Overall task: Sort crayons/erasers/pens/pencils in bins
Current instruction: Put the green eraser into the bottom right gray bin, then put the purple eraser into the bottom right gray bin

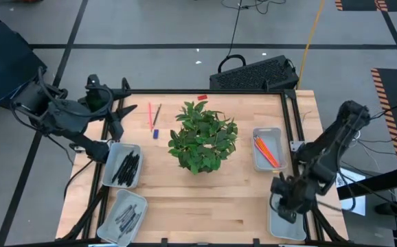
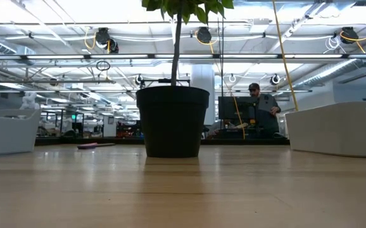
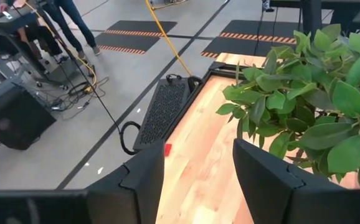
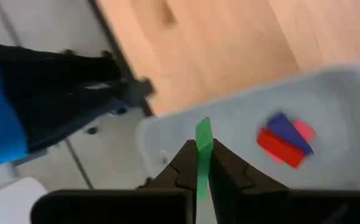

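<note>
My right gripper (image 4: 198, 154) is shut on a green eraser (image 4: 203, 140) over the near-right bin (image 4: 329, 106), where red, blue and pink erasers (image 4: 284, 138) lie. In the high view this gripper (image 1: 284, 199) hovers by that bin (image 1: 288, 225). My left gripper (image 3: 198, 180) stands open near the table's far left corner (image 1: 116, 113), holding nothing. On the table lie a pink-orange pencil (image 1: 150, 115), a dark stick (image 1: 157, 114), a blue eraser (image 1: 155, 134) and a red eraser (image 1: 202, 98). Orange pencils fill the right bin (image 1: 267, 147); two left bins (image 1: 123, 165) hold dark sticks. My right gripper pinches the green eraser between its two fingertips (image 4: 183, 163), on its flat sides. The eraser's free end (image 4: 203, 127) sticks out past the tips. The fingers point down toward the bin from above. The eraser is lifted clear of the bin's floor.
A leafy plant (image 1: 202, 136) in a dark round pot (image 2: 172, 120) stands mid-table between the two arms. A black keyboard-like slab (image 1: 257, 72) lies beyond the far edge. A person (image 2: 259, 104) works in the room behind.
</note>
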Controlling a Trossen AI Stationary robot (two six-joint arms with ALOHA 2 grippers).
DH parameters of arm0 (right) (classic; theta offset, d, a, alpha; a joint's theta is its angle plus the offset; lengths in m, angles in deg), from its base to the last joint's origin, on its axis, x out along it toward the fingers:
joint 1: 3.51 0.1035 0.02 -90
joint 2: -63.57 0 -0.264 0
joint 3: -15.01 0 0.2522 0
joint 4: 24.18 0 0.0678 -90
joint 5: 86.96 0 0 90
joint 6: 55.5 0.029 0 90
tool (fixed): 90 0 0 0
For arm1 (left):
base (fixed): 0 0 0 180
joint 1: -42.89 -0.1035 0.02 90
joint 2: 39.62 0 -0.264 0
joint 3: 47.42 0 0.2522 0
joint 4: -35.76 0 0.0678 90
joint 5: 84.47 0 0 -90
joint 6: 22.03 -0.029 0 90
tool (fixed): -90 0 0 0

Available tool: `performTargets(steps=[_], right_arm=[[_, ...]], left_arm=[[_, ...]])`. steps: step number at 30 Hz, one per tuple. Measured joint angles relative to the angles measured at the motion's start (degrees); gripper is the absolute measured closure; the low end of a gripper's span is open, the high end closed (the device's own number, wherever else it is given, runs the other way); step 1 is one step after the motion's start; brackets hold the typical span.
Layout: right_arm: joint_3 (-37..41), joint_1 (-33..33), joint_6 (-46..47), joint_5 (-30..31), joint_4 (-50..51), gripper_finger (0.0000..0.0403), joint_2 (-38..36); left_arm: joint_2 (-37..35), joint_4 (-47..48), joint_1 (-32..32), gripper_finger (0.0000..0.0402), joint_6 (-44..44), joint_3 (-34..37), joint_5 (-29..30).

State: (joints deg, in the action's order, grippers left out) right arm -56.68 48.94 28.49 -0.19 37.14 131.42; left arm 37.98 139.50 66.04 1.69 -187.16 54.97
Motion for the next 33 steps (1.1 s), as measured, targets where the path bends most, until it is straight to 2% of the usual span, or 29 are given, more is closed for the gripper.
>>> performTargets(steps=[6,10,14,17,21,24,28,33], right_arm=[[9.53,4.72,8.65,-0.77,-4.39,0.0388,1.13],[15.05,5.18,11.29,-2.98,-9.95,0.0387,1.63],[17.39,4.88,13.90,-3.70,-10.49,0.0380,1.64],[17.68,4.93,13.63,-6.01,-10.14,0.0357,1.62],[17.79,4.93,11.14,-6.17,-9.19,0.0310,1.62],[17.79,4.57,9.51,-9.08,-8.87,0.0285,1.14],[15.51,4.56,7.49,-10.55,-5.69,0.0278,-0.81],[7.05,4.26,3.64,-9.54,4.09,0.0283,-3.29]], left_arm=[[0.00,0.02,-0.95,0.0211,0.10,0.00,0.06],[0.00,0.01,-1.55,0.0211,1.15,0.00,-0.77],[0.00,0.02,-1.76,0.0211,1.69,0.00,-2.63],[0.10,0.02,-1.75,0.0210,2.65,0.00,-4.62],[1.48,0.02,-2.14,0.0210,3.78,0.00,-4.72],[2.66,0.02,-3.01,0.0210,5.89,0.04,-6.06],[3.73,0.01,-5.24,0.0211,6.79,1.69,-11.54],[1.24,-0.04,-9.48,0.0211,12.89,12.24,-17.13]])
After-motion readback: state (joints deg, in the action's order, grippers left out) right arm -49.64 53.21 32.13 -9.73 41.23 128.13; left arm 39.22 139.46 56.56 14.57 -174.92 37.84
